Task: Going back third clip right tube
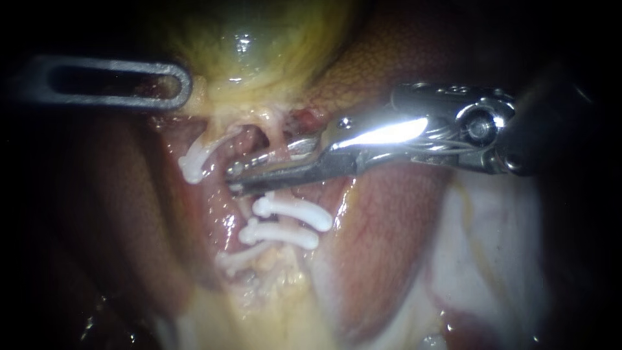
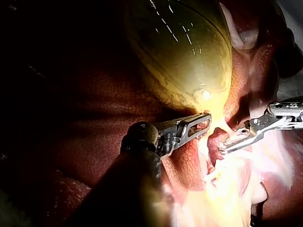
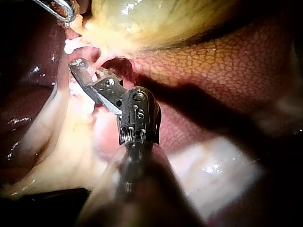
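Observation:
The yellow-green gallbladder (image 1: 249, 48) hangs above two tubes. My left instrument (image 1: 176, 87), a windowed jaw lying flat, is shut on tissue at the gallbladder's neck; in the left wrist view its jaws (image 2: 204, 124) lie together there. My right instrument (image 1: 236, 178) reaches in from the right, its jaws open a little, with the upper right tube (image 1: 275, 155) showing in the gap between them. Below the jaws, two white clips (image 1: 293, 212) (image 1: 280, 234) (image 1: 240, 258) cross the right tube. One white clip (image 1: 194, 162) sits on the left tube.
Reddish-brown liver (image 1: 382, 240) lies to the right of the tubes and under the right instrument's shaft. Pale whitish tissue (image 1: 492, 246) spreads at the lower right. Yellow fatty tissue (image 1: 272, 291) lies below the clips. The picture's left side is dark.

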You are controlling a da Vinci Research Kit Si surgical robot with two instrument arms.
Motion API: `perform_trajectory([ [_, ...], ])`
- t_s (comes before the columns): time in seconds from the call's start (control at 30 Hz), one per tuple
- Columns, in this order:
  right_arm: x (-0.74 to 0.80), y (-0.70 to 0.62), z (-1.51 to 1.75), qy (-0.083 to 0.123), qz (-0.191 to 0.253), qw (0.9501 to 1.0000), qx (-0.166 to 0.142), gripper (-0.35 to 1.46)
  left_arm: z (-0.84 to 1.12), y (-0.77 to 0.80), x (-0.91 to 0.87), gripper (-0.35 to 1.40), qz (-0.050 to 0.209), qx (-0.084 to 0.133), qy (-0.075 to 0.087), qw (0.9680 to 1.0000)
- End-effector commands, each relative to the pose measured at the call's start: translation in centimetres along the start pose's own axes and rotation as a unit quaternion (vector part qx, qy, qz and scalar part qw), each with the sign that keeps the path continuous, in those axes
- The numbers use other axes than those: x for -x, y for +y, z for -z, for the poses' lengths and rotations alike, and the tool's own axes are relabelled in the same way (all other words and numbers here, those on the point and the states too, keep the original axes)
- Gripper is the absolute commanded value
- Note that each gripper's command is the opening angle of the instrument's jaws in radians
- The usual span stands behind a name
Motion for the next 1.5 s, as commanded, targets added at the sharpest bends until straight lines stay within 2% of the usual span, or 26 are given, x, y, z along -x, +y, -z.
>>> perform_trajectory([
  [0.03,0.0,0.0,0.0,0.0,0.0,1.0,0.0,-0.35,0.0,0.0,0.0,-0.35,0.0,0.0,0.0,1.0],
  [0.13,0.01,-0.01,0.0,0.002,0.0,1.0,-0.004,-0.35,0.0,0.0,0.0,-0.35,0.0,0.0,0.0,1.0],
  [0.17,0.02,0.0,-0.01,0.003,0.001,1.0,-0.005,-0.25,0.0,0.0,0.0,-0.35,0.0,0.0,0.0,1.0],
  [0.23,0.04,0.01,-0.02,0.003,0.001,1.0,-0.004,0.1,0.0,0.0,0.0,-0.35,0.0,0.0,0.0,1.0],
  [0.37,0.11,0.07,-0.03,0.002,0.013,0.9999,-0.003,0.38,0.0,0.0,-0.01,-0.35,0.0,0.0,0.0,1.0],
  [0.67,0.54,0.32,-0.11,-0.001,0.027,0.9996,0.0,0.45,0.0,0.0,-0.01,-0.35,0.0,0.0,0.0,1.0],
  [0.87,0.69,0.42,-0.05,0.001,0.032,0.9994,0.011,0.48,0.01,0.0,-0.01,-0.35,0.0,0.0,0.0,1.0],
  [0.97,0.71,0.39,0.02,0.002,0.044,0.9989,0.015,0.48,0.01,0.0,-0.01,-0.35,0.0,0.0,0.0,1.0],
  [1.1,0.76,0.3,0.14,0.005,0.098,0.9946,0.035,0.49,0.02,0.0,-0.01,-0.35,0.0,0.0,0.0,1.0],
  [1.3,0.83,0.09,0.41,0.001,0.184,0.9811,0.059,0.49,0.02,0.0,-0.01,-0.35,0.0,0.0,0.0,1.0],
  [1.5,0.89,-0.17,0.7,-0.003,0.234,0.9697,0.07,0.49,0.02,0.0,-0.01,-0.35,0.0,0.0,0.0,1.0],
])
